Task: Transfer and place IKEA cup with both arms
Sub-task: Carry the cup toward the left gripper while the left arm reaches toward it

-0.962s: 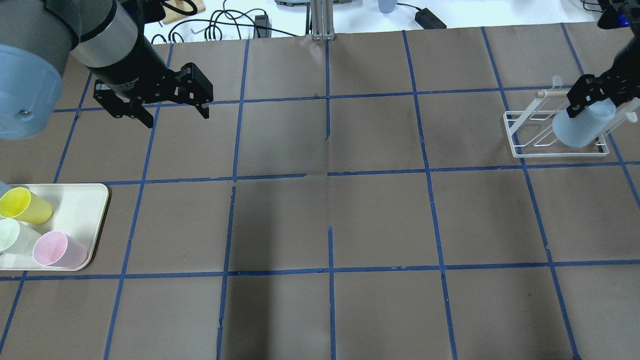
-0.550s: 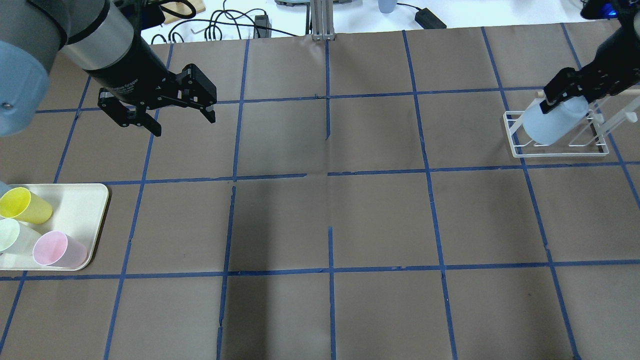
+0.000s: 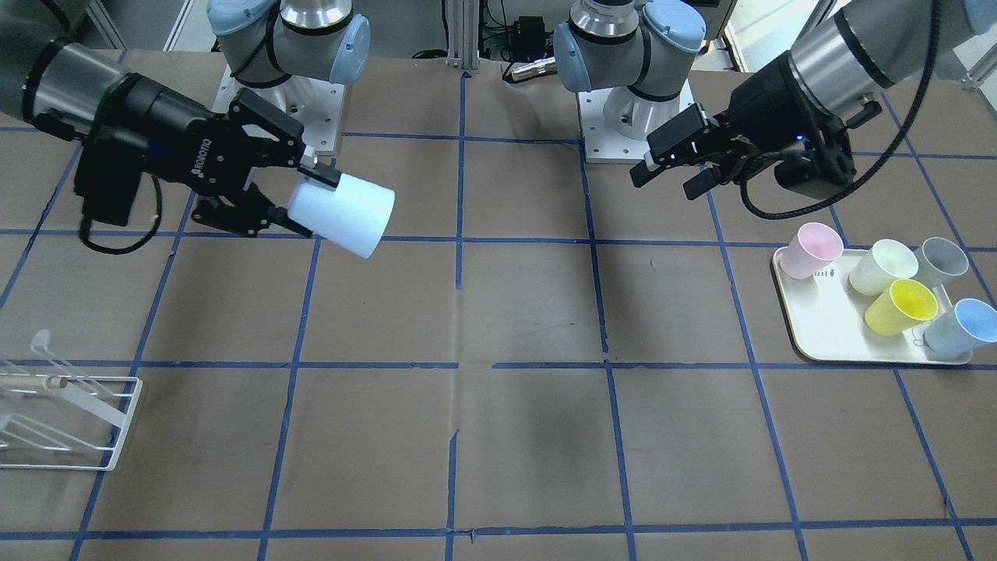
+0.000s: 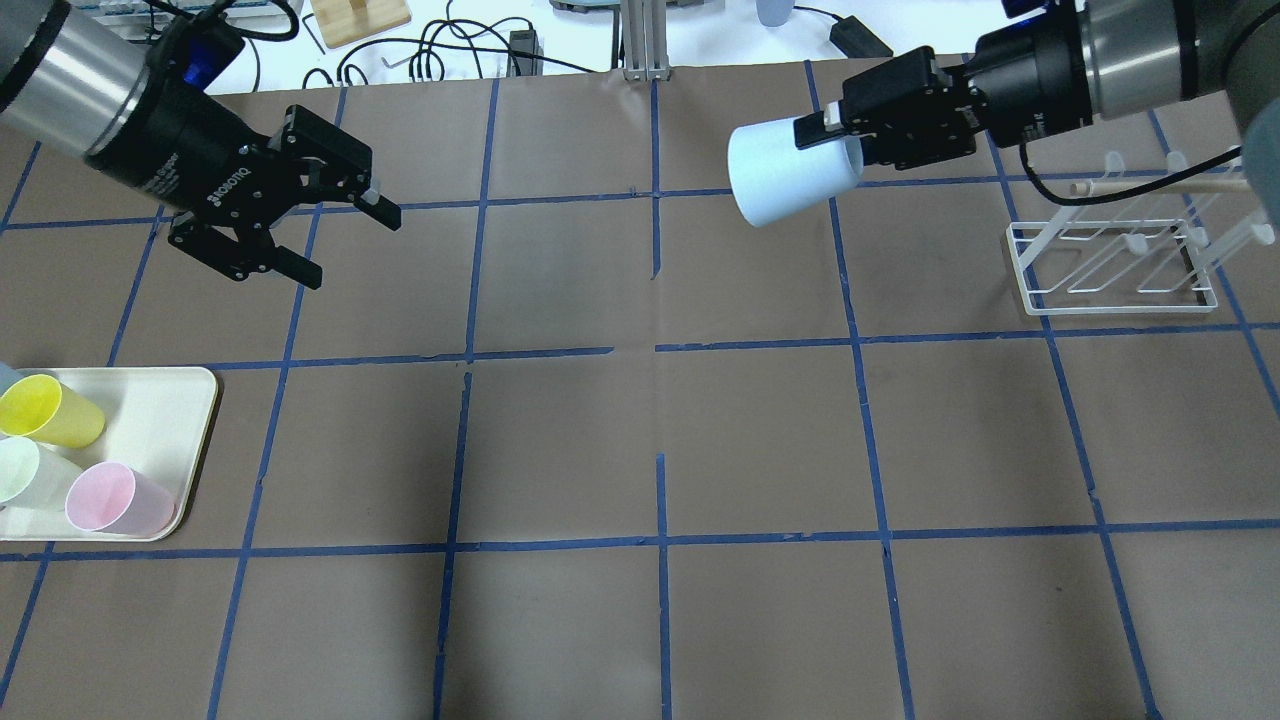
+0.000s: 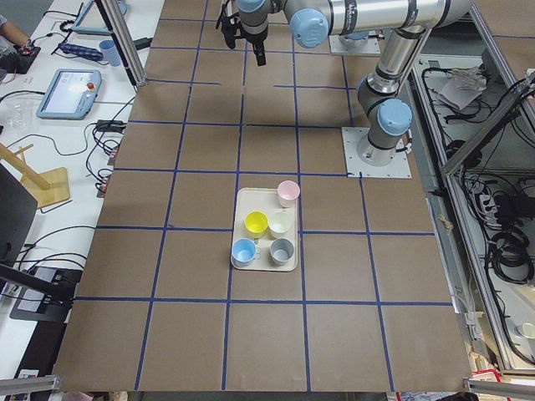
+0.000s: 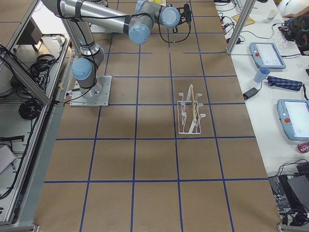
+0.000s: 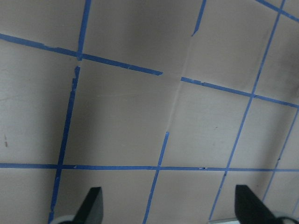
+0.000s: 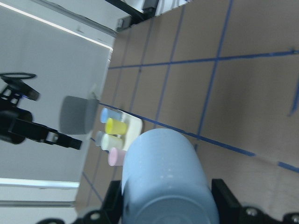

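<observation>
The blue cup (image 3: 343,214) has left the wire rack (image 4: 1120,307) and now hangs sideways in the air, with the right gripper (image 3: 308,201) clamped on its narrow end. Overhead, it sits right of the table's centre line, and the left gripper (image 4: 343,245) is spread wide and empty, well apart from it. The left wrist camera shows the brown taped table (image 7: 121,116) between its fingers.

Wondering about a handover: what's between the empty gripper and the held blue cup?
Nothing stands there: the overhead view shows only bare taped table between the left gripper and the IKEA cup.
</observation>
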`<action>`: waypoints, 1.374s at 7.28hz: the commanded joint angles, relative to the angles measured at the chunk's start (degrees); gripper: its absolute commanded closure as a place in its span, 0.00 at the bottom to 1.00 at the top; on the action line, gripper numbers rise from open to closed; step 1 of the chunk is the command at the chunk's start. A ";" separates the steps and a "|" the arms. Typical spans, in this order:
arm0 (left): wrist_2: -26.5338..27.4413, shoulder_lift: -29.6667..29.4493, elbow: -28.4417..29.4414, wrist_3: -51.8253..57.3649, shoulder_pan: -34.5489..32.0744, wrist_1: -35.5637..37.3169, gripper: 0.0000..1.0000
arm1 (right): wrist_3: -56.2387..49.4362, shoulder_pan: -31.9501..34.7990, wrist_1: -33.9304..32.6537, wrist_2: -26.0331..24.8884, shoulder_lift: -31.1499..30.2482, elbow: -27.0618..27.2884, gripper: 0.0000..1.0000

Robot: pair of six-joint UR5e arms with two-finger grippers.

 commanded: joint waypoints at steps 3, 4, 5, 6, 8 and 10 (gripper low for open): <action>-11.60 -0.77 -0.43 10.51 11.67 -9.36 0.00 | 1.41 4.81 -0.45 27.35 -0.14 14.14 0.85; -19.11 -0.86 -0.52 10.51 11.77 -13.46 0.00 | 8.38 7.35 -1.33 27.35 -0.13 13.89 0.85; -23.10 -0.95 -1.30 10.51 11.68 -14.45 0.00 | 13.32 7.55 -4.21 27.18 -0.13 13.97 0.85; -27.67 -0.69 -2.79 10.42 11.24 -14.46 0.00 | 17.11 7.64 -6.06 27.18 -0.13 13.89 0.85; -30.88 -1.03 -3.77 9.72 3.99 -14.29 0.00 | 18.99 7.73 -8.28 27.26 -0.13 13.89 0.85; -36.30 -1.74 -3.95 8.84 -1.49 -10.97 0.00 | 19.00 7.73 -8.28 27.26 -0.14 13.89 0.85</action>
